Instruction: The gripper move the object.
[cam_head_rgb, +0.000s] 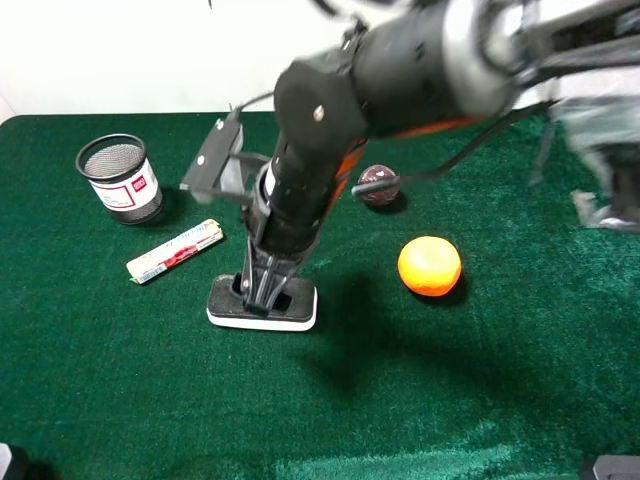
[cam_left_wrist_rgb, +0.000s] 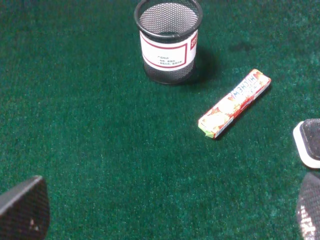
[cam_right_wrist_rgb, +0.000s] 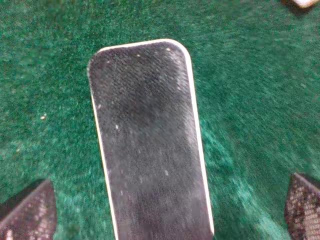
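The whiteboard eraser (cam_head_rgb: 292, 318), black felt on a white base, lies flat on the green cloth left of centre. The right arm reaches across from the upper right, and my right gripper (cam_head_rgb: 266, 290) stands straight down over the eraser. In the right wrist view the eraser (cam_right_wrist_rgb: 150, 145) lies between the two fingertips (cam_right_wrist_rgb: 27, 212), which stand wide apart and clear of its sides, so the right gripper (cam_right_wrist_rgb: 165, 210) is open. My left gripper (cam_left_wrist_rgb: 165, 212) is open and empty high over the cloth, with the eraser's corner (cam_left_wrist_rgb: 310, 142) at the edge of its view.
A black mesh pen cup (cam_head_rgb: 120, 178) stands at the back left. A white-and-red wrapped roll (cam_head_rgb: 175, 251) lies between the cup and the eraser. An orange (cam_head_rgb: 429, 266) sits to the right and a small dark ball (cam_head_rgb: 379, 185) behind it.
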